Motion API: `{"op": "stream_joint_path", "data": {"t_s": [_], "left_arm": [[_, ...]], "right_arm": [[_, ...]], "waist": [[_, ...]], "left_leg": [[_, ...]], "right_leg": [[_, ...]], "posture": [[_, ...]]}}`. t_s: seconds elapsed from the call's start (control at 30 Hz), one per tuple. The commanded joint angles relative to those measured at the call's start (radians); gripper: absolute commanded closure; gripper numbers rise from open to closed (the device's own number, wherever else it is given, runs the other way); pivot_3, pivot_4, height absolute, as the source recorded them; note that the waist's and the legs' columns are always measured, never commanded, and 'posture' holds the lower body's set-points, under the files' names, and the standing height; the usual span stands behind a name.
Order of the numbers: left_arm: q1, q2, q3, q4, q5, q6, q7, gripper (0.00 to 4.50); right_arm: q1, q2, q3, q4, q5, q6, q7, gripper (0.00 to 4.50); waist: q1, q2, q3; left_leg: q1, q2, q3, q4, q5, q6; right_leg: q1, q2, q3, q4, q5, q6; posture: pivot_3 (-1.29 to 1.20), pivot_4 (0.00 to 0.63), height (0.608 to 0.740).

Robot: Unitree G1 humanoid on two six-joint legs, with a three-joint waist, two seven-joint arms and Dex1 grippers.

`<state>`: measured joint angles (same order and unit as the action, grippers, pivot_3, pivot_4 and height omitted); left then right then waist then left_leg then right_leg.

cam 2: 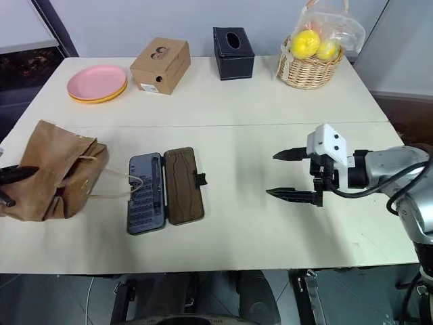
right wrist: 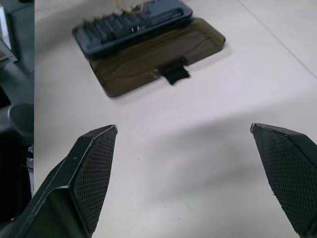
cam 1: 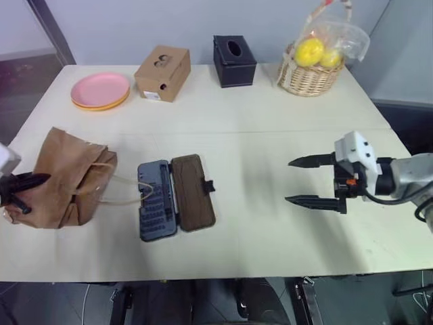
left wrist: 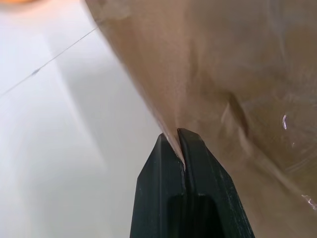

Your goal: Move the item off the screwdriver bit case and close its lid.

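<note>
so our left gripper (cam 1: 27, 181) pinches the paper bag (cam 1: 64, 177) by the table's left edge, almost off the case (cam 1: 157, 200), while our right gripper (cam 1: 312, 181) gapes wide and the lid (cam 1: 193, 191) lies open.

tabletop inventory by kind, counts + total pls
Paper bag: 1
Bit case: 1
Cardboard box: 1
Tissue box: 1
Fruit basket: 1
Plate stack: 1
Total: 6

Both head eyes overlook the table (cam 1: 270, 122); wrist cameras close
</note>
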<state>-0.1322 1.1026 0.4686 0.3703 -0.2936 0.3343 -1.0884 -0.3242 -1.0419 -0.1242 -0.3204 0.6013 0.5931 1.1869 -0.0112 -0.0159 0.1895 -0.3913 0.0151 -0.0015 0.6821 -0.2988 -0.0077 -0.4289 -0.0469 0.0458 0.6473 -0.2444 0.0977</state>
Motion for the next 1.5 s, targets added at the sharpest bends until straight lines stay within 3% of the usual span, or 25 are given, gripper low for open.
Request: {"op": "stream_joint_path", "data": {"t_s": [0.03,0.23,0.5,0.83,1.1,1.27,1.5], "left_arm": [[-0.009,-0.012,0.058,-0.165,-0.142,0.124,-0.046,4.49],[-0.050,-0.050,-0.031,-0.328,-0.216,0.228,-0.048,4.49],[-0.159,-0.089,-0.147,-0.311,-0.219,0.242,-0.063,4.49],[-0.177,-0.037,-0.129,-0.222,-0.196,0.205,-0.090,4.49],[-0.200,-0.026,0.064,-0.109,-0.265,0.292,-0.007,4.49],[-0.193,0.011,0.137,0.121,-0.167,0.129,0.103,4.49],[-0.137,0.025,0.075,0.313,-0.013,-0.092,0.222,4.49]], "right_arm": [[-0.035,0.000,-0.008,0.011,-0.007,-0.020,0.008,0.00],[-0.010,-0.001,-0.026,-0.011,-0.005,-0.013,0.001,0.00],[0.051,-0.020,-0.085,-0.059,0.010,0.012,-0.020,0.00],[0.068,-0.011,-0.091,-0.076,0.006,0.016,-0.035,0.00],[0.052,-0.004,-0.064,-0.077,0.008,0.017,-0.039,0.00],[0.024,0.004,-0.039,-0.066,0.005,0.017,-0.041,0.00],[0.002,0.011,-0.015,-0.053,0.004,0.015,-0.035,0.00]], "waist": [[0.000,-0.001,0.000],[-0.003,-0.001,0.000],[-0.005,-0.001,0.000],[-0.003,-0.001,0.000],[-0.006,-0.001,0.000],[-0.010,-0.001,0.000],[-0.001,-0.001,0.000]], "left_leg": [[0.000,0.000,0.000,0.000,0.000,0.000],[0.000,0.000,0.000,0.000,0.000,0.000],[0.000,-0.001,0.000,0.000,0.000,0.000],[0.000,-0.001,0.000,0.000,0.000,0.000],[0.000,0.000,0.000,0.000,0.000,0.000],[0.000,0.000,0.000,0.000,0.000,0.000],[0.000,-0.001,0.000,0.000,0.000,0.000]], "right_leg": [[0.000,0.000,0.000,0.000,0.000,0.000],[0.000,0.000,0.000,0.000,0.000,0.000],[0.000,0.001,0.000,0.000,0.000,0.000],[0.000,0.001,0.000,0.000,0.000,0.000],[0.000,0.001,0.000,0.000,0.000,0.000],[0.000,0.002,0.000,0.000,0.000,0.000],[0.000,-0.001,0.000,0.000,0.000,0.000]], "posture": [[0.00,0.150,0.740],[0.00,0.150,0.740],[0.00,0.150,0.740],[0.00,0.150,0.740],[0.00,0.150,0.740],[0.00,0.150,0.740],[0.00,0.150,0.740]]}}
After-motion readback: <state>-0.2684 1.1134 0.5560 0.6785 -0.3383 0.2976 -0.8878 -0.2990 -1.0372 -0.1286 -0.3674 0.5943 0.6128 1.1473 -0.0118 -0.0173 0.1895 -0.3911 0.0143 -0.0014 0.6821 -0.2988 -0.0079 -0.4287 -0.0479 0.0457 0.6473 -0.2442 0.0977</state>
